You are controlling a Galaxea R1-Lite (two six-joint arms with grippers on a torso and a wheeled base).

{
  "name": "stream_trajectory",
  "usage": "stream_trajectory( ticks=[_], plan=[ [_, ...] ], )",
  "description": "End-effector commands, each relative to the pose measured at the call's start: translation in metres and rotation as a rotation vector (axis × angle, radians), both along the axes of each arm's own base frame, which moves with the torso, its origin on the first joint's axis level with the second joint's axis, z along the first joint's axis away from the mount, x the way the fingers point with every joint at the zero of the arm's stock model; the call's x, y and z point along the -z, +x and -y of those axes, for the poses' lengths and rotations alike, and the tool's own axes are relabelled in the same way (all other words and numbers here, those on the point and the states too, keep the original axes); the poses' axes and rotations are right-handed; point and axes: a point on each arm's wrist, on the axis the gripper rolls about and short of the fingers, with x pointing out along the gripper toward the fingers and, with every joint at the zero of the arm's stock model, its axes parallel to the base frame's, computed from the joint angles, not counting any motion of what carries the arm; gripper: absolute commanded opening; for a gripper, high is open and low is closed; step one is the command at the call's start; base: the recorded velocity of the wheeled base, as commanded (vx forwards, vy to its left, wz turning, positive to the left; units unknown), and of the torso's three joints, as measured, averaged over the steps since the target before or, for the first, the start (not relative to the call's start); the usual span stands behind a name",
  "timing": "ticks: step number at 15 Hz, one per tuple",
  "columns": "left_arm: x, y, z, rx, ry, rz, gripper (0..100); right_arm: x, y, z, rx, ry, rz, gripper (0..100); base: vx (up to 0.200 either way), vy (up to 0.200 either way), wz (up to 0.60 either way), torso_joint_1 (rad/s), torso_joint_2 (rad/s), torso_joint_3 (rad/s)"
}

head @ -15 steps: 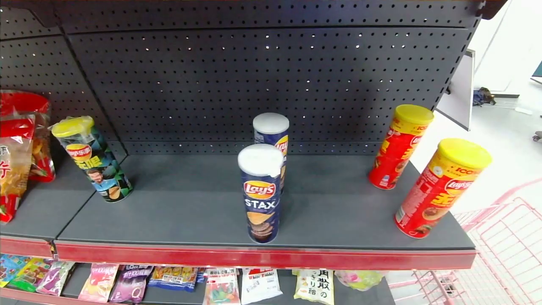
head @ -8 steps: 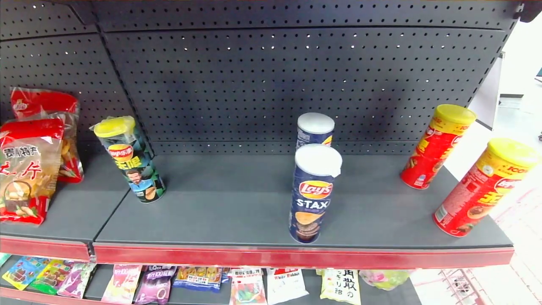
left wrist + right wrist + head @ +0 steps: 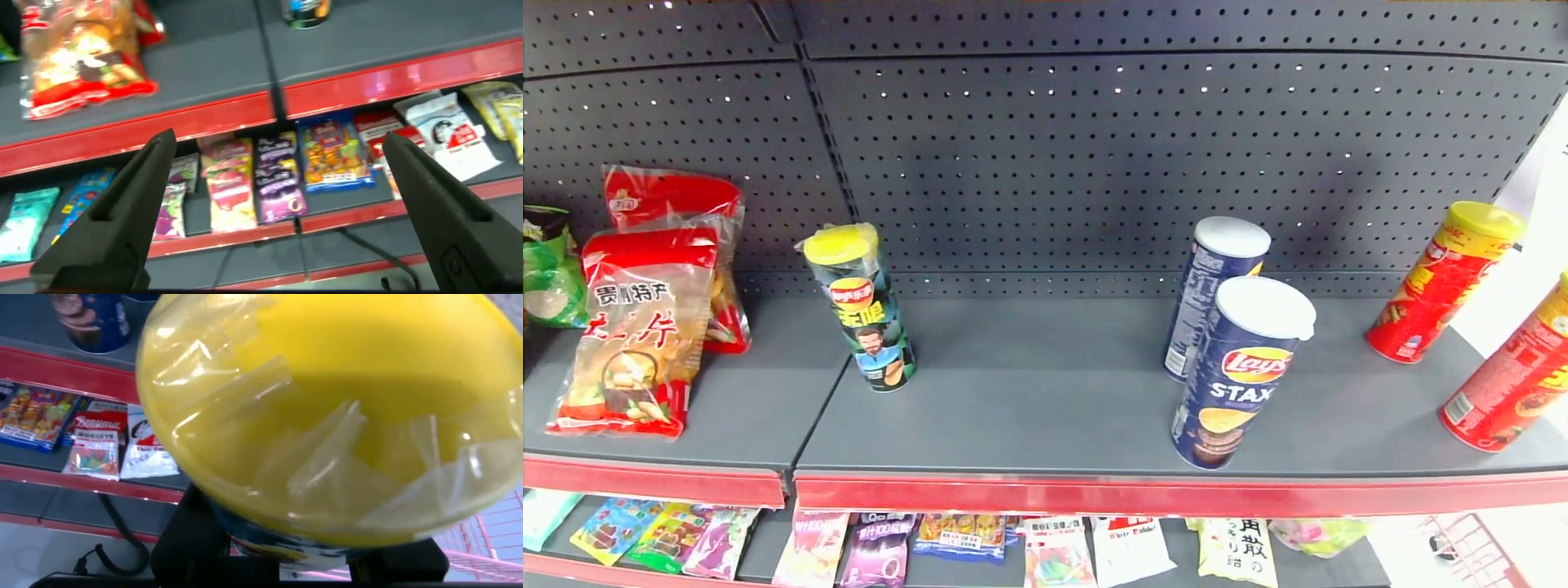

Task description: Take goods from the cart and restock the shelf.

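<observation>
Left gripper (image 3: 274, 212) hangs empty with its two dark fingers (image 3: 110, 224) spread wide, in front of the lower tier, where flat packets (image 3: 278, 175) lie in a row under the red front strip (image 3: 204, 110). On the shelf (image 3: 1029, 408) above, seen from the head, a green bag (image 3: 547, 269) sits at the far left, and beside it two red snack bags stand one behind the other, the front bag (image 3: 637, 335) leaning back against the rear bag (image 3: 678, 204). To their right a green-and-black can (image 3: 864, 314) with a yellow lid stands upright just past the seam between the two shelf boards, near the perforated back panel (image 3: 1094, 163). A broad bare stretch of board lies between it and two navy cans with white lids: the rear navy can (image 3: 1213, 286) and the front navy can (image 3: 1241, 371), just beside each other, the front one close to the edge. Farther right are two red cans with yellow lids, the rear red can (image 3: 1445, 282) by the panel and the front red can (image 3: 1507, 380) cut by the picture's edge. Right gripper (image 3: 286, 559) grips a held can (image 3: 327, 408) by its body, yellow lid toward the wrist camera, out in front of the shelf's red strip, with the pink wire of the cart (image 3: 490, 547) beyond it.
</observation>
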Motion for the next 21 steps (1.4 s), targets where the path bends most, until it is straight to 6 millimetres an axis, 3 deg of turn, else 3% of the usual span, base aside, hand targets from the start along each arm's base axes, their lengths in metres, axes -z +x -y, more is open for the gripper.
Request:
stream_trajectory(
  ticks=[1,15,21],
  plan=[
    [0.0,0.0001,0.0,-0.001,0.0,-0.001,100,0.0,0.0001,0.0,0.001,-0.001,0.0,0,0.0,0.2,0.0,0.002,0.0,-0.002],
    [0.0,-0.0001,0.0,-0.001,0.002,0.001,100,0.0004,0.0004,-0.0001,0.0,-0.001,-0.003,0,0.0,0.2,0.0,0.003,0.0,0.002],
    [-0.0004,0.0,0.0,-0.003,0.01,0.002,100,0.0028,0.0012,-0.0002,-0.009,-0.004,-0.005,0,0.0,0.0,0.0,0.0,0.0,0.0]
  ],
)
